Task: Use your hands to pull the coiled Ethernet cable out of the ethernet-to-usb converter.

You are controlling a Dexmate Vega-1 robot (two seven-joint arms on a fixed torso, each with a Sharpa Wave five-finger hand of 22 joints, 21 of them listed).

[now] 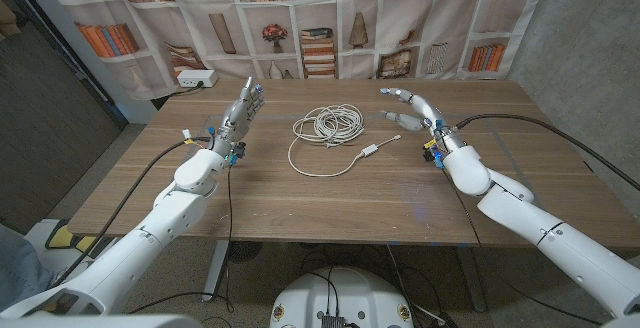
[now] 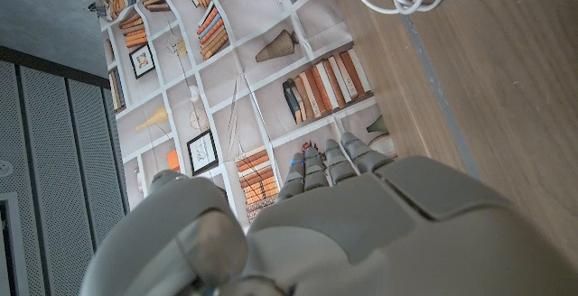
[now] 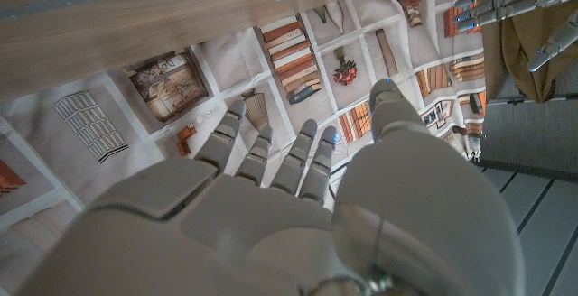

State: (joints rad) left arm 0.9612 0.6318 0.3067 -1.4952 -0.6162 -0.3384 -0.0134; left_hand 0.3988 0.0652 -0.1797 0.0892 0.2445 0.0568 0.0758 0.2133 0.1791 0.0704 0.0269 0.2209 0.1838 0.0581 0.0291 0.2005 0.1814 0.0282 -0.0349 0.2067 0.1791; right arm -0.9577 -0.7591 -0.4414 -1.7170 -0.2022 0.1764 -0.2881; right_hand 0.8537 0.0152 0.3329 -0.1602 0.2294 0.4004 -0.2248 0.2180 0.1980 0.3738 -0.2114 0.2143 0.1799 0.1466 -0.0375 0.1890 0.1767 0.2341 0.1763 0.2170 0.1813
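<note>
Near edge of the counter (image 1: 330, 218): bare wood, both arms coming in from the corners.

Mid-counter, left: left robot hand (image 1: 240, 113) raised above the wood, fingers extended and together, grasping nothing. Mid-counter, right: right robot hand (image 1: 410, 111) likewise released, fingers spread and pointing toward the centre, nothing in it. In the right wrist view the fingers (image 3: 271, 152) are straight and apart.

Between the hands: ethernet-to-usb converter (image 1: 371, 151), small and white, lying on the wood, nearer the right hand. A loose white loop runs from it round to the coiled Ethernet cable (image 1: 328, 124), which sits just beyond, roughly central. Whether the plug is seated in the converter is too small to tell.

Step in hand, judged: pre-grasp; neither hand touches cable or converter, well apart from both.

Next move calls for: right hand down onto the converter body to pin or pinch it; left hand to the cable close by the plug. The plug's latch may need pressing before pulling.

Far: white power strip (image 1: 196, 79) at the left back corner; bookshelf backdrop (image 1: 330, 18) behind.
</note>
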